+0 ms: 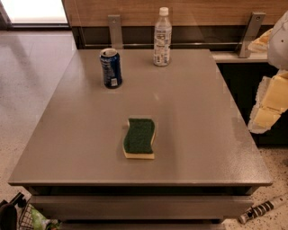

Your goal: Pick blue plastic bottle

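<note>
Blue plastic bottle: upright near the far edge of the table, a little right of that edge's middle.
Gripper: beyond the table's right edge, about halfway along it and well apart from the bottle. It is open.
Step in hand: the reach, as I judge it; nothing is held yet.
How to do it well: travel from the right edge toward the far edge, staying above the tabletop. Come at the bottle from the front or the right and close across its body below the cap, about mid-height. Squeeze gently, then lift straight up.
What to avoid: the can near the far-left corner is dark blue but is not the target. It stands apart from the bottle, so the approach should not touch it. The sponge, toward the near edge, lies off the likely path.
Bottle make: slim clear plastic, round in section, with a white screw cap and a pale printed label. It is probably light and easy to tip or dent.
Can: short metal cylinder with a glossy printed wall.
Sponge: flat and wavy-sided, with a rough green top over yellow foam.
Table: smooth grey rectangular top with a dull sheen.
</note>
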`<action>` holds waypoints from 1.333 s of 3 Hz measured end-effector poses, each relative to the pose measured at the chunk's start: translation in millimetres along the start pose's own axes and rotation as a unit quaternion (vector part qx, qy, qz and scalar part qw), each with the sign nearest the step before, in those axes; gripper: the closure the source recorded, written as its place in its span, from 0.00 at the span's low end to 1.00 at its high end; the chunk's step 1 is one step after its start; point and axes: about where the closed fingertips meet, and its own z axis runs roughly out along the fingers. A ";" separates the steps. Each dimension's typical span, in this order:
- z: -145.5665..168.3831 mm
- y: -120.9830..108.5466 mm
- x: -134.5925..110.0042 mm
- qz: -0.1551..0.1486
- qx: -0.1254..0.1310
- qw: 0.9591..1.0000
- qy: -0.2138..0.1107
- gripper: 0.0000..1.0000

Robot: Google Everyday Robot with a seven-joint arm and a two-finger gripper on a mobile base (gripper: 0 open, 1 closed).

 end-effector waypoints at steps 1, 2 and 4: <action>0.0 0.0 0.0 0.000 0.000 1.000 0.000 0.00; 5.8 -23.9 3.2 0.020 0.013 0.999 -0.022 0.00; 30.7 -118.4 -2.9 0.105 0.078 0.980 -0.148 0.00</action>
